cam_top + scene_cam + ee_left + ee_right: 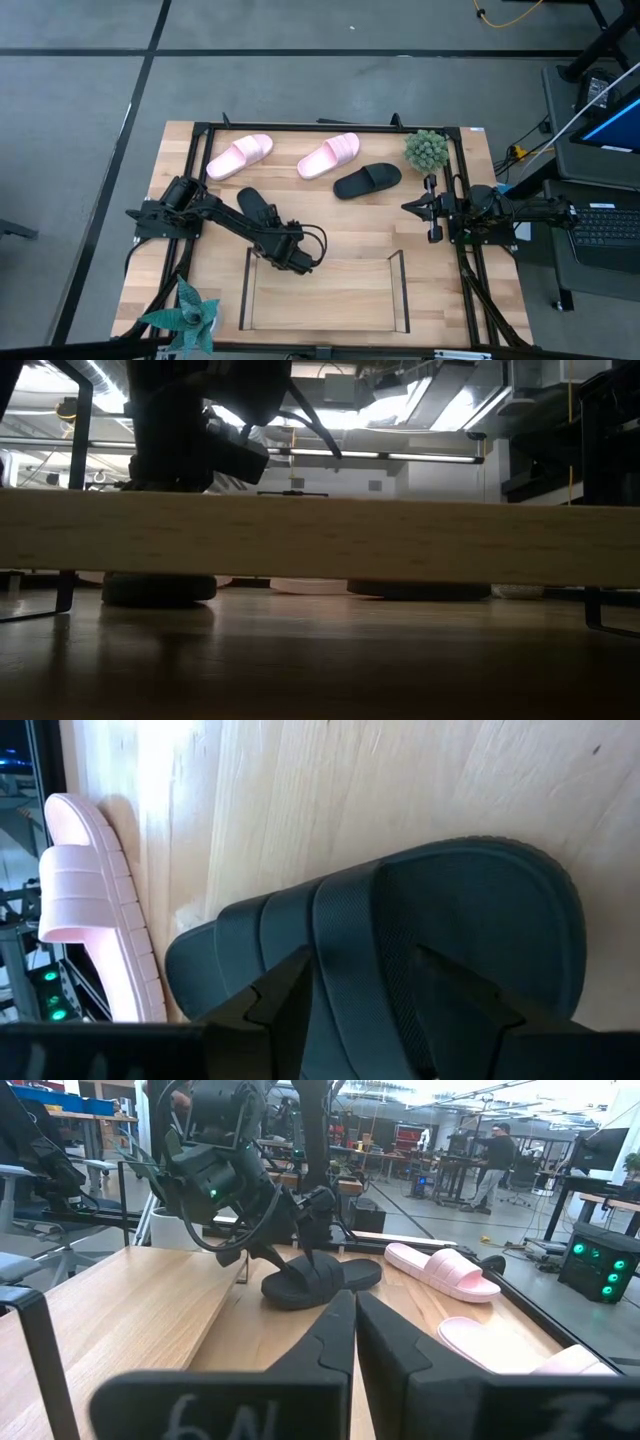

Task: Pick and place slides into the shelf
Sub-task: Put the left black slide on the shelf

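**Left gripper on a black slide, right arm parked**

My left gripper [262,213] is down on a black slide [255,206] at the table's left-middle, just behind the shelf [325,292]. In my left wrist view my two fingers [285,995] straddle its strap [350,950], one on each side, still part open. Its sole sits on the wood in the low view [158,588].

The second black slide [367,180] lies at the table's middle, well apart from mine. Two pink slides [240,156] [329,155] lie along the far edge, one just beside the second black slide. None of the four is in the shelf.

My right gripper [432,209] hangs at the right side, near a green plant [427,149], fingers pressed together, holding nothing. Another plant [185,315] stands at the near left corner.
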Controlling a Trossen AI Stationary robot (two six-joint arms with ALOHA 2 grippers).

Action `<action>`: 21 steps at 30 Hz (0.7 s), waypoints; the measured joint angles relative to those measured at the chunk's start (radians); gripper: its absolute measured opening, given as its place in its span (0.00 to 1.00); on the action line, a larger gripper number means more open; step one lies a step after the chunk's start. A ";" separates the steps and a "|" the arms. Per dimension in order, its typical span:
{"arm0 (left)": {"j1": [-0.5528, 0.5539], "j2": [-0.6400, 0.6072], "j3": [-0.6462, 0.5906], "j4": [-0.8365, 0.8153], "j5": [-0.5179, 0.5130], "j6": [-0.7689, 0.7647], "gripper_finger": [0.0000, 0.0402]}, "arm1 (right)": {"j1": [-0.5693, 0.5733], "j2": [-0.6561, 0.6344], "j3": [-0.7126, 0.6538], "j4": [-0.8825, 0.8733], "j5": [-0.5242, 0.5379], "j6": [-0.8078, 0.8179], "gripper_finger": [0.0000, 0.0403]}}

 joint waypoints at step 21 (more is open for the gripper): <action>0.006 0.000 -0.024 -0.023 -0.008 -0.003 0.12 | 0.000 0.000 0.000 0.001 0.000 0.000 0.04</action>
